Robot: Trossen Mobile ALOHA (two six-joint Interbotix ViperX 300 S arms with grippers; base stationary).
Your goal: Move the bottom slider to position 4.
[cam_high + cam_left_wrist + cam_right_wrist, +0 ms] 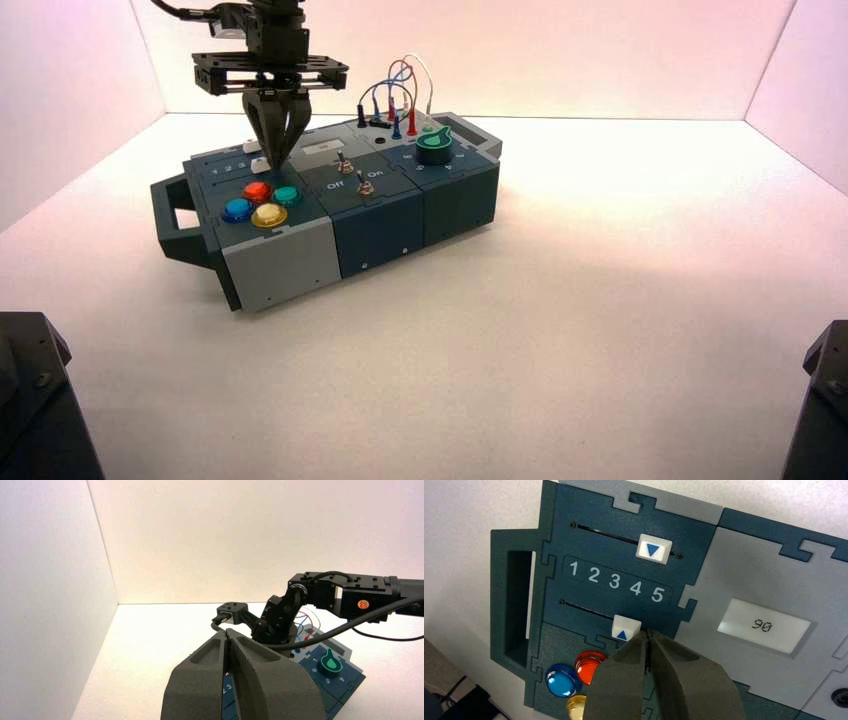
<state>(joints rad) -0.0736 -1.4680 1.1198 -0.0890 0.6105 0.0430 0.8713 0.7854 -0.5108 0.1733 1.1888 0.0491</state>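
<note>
The bottom slider's white knob (626,628) with its blue arrow stands under the printed 4 (635,588). My right gripper (647,632) is shut and empty. Its tips sit right beside that knob on the 5 side; contact cannot be made out. In the high view a gripper (276,158) hangs over the slider panel next to the white knob (260,164). My left gripper (227,630) is also shut, with the numerals 2 and 3 showing below its fingers and another arm (345,592) beyond it.
The top slider's knob (653,549) rests near 4. A display (763,625) reads 90. Red (589,663), blue (562,679) and yellow (577,705) buttons lie close to the right fingers. Toggle switches (365,185), a green knob (435,148) and wires (400,85) sit farther right.
</note>
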